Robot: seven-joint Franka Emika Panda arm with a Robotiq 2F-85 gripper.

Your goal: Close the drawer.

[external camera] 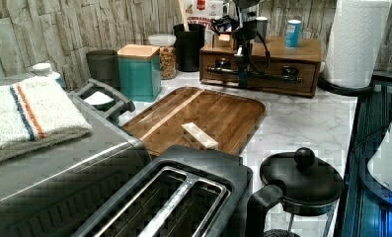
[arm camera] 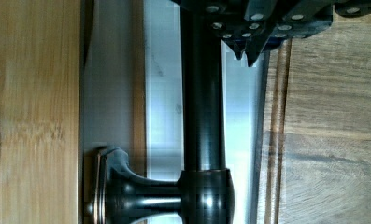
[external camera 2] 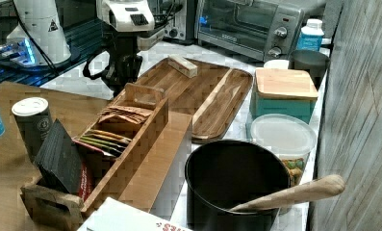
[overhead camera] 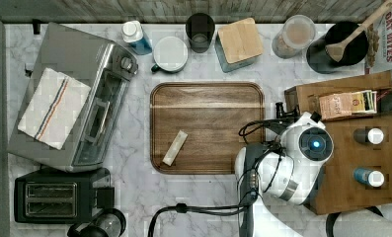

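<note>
the drawer sits in the wooden cabinet at about 1 o'clock in the left view, its front looking flush with the cabinet face. the gripper hangs just in front of it, at the long dark handle bar. in the wrist view the bar runs past the fingers; whether they clench it or stand released, i cannot tell. the serving tray, centre of the top view, lies on the marble tabletop with a pale block on it.
</note>
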